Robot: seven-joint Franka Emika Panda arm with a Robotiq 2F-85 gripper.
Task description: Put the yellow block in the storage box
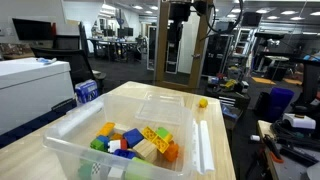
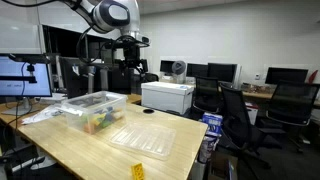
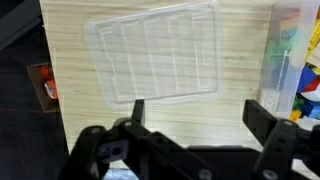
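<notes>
The yellow block lies on the wooden table near its far edge, past the clear lid; in an exterior view it sits at the near corner. The storage box is a clear bin with several coloured blocks inside; it also shows in an exterior view and at the right edge of the wrist view. My gripper is open and empty. It hangs high above the table in both exterior views, over the area between lid and box. The yellow block is out of the wrist view.
A clear flat lid lies on the table between box and block, also in both exterior views. A white lidded box stands past the table. A blue box sits beside the table edge. Office chairs and desks surround it.
</notes>
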